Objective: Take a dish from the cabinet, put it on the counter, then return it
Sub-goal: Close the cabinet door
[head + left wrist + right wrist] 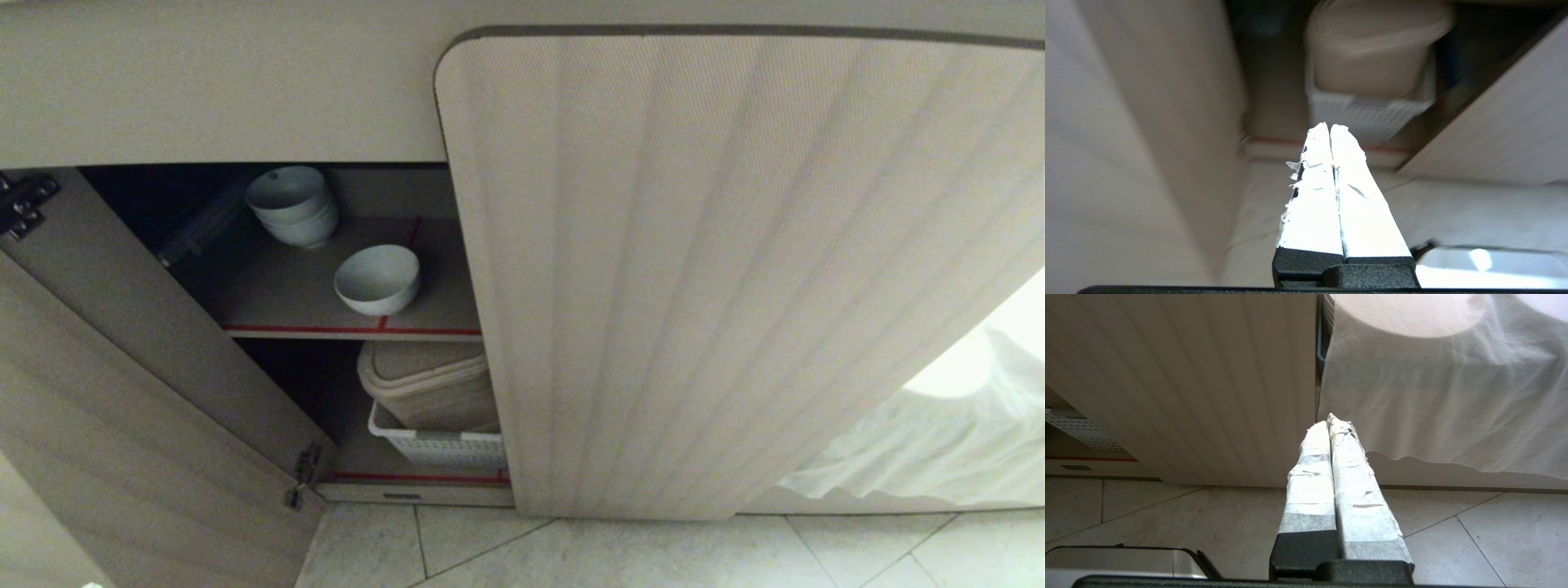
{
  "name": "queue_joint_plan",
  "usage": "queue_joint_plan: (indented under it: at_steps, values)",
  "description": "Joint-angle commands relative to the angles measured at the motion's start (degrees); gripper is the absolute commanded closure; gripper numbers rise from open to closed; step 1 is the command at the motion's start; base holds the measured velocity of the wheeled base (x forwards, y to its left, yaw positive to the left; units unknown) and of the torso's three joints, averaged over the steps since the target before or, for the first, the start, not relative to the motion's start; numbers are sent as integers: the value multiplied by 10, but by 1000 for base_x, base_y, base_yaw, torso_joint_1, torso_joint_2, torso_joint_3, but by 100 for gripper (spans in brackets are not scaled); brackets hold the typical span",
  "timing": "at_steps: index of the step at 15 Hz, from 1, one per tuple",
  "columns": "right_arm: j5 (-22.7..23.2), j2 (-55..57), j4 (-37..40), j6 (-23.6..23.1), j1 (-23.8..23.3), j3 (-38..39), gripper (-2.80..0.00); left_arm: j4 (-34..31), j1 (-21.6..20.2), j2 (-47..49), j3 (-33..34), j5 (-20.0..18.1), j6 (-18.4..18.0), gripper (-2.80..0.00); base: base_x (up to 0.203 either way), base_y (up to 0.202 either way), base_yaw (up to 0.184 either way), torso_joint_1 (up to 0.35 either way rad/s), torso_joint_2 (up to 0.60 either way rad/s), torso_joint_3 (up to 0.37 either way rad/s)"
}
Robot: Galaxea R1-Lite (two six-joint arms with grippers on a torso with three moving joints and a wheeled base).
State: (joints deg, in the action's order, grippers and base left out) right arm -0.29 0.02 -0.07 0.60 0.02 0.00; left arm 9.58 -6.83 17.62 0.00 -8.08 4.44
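The dish (377, 279), a small white bowl, stands alone near the front of the upper shelf inside the open cabinet (106, 278). Neither arm shows in the head view. My left gripper (1329, 125) is shut with nothing in it, low in front of the cabinet's open left half and aimed at the bottom shelf. My right gripper (1329, 418) is also shut and empty, parked low before the fluted door (1208, 384). The counter shows only as its pale front edge (204, 82) above the cabinet.
A stack of white bowls (294, 204) sits at the back of the upper shelf. On the lower shelf a beige lidded bin (429, 384) rests in a white basket (441, 445). The left door (139, 457) swings out. A white cloth (939, 441) hangs right. The floor is tiled.
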Motion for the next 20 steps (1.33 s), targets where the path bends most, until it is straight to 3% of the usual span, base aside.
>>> queue_joint_plan:
  at_steps: [1, 4, 14, 20]
  values:
    - [-1, 0, 0, 0, 0, 0, 0, 17, 0, -19, 0, -30, 28, 0, 0, 0, 0, 0, 0, 0]
    - [-1, 0, 0, 0, 0, 0, 0, 30, 0, -19, 0, -41, 67, 0, 0, 0, 0, 0, 0, 0]
    - [0, 0, 0, 0, 0, 0, 0, -11, 0, -19, 0, -6, 42, 0, 0, 0, 0, 0, 0, 0]
    - [0, 0, 0, 0, 1, 0, 0, -11, 0, -19, 0, -1, -50, 0, 0, 0, 0, 0, 0, 0]
